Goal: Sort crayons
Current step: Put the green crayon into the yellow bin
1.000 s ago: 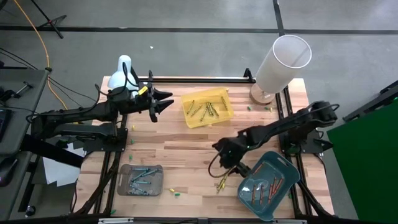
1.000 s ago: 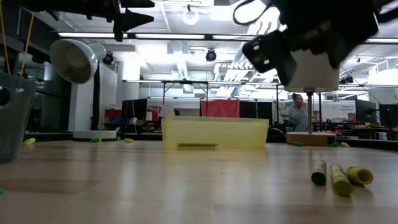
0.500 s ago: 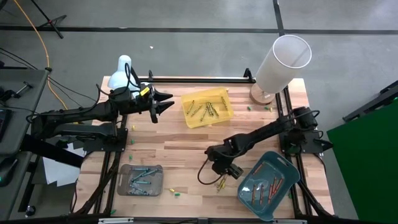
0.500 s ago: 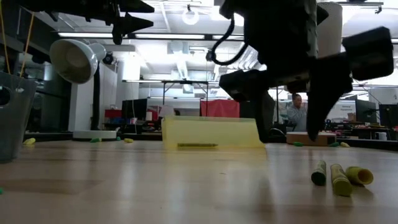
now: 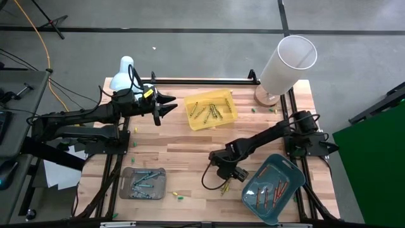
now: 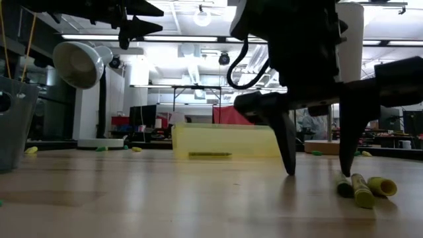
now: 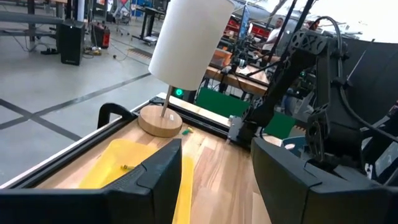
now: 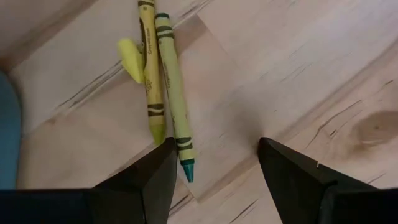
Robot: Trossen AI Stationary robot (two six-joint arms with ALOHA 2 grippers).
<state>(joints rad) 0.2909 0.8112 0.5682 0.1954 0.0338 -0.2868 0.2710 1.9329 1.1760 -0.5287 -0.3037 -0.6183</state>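
Hanging low over the table, the right gripper is held with its fingers apart, empty. Two yellow-green crayons are seen lying just beside one fingertip. The left gripper, fingers apart, waits near the yellow tray.

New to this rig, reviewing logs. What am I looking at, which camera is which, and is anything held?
Two dark robot arms work at a wooden table, sorting crayons. One camera looks straight down, one sits at table level, and one rides on each wrist.

On the table are a yellow plastic tray, a grey tray and a teal tray, each holding crayons, plus a white cylinder on a round wooden base.

The right gripper is open and holds nothing, lowered beside two loose yellow-green crayons. The left gripper waits open, raised beside the yellow tray.
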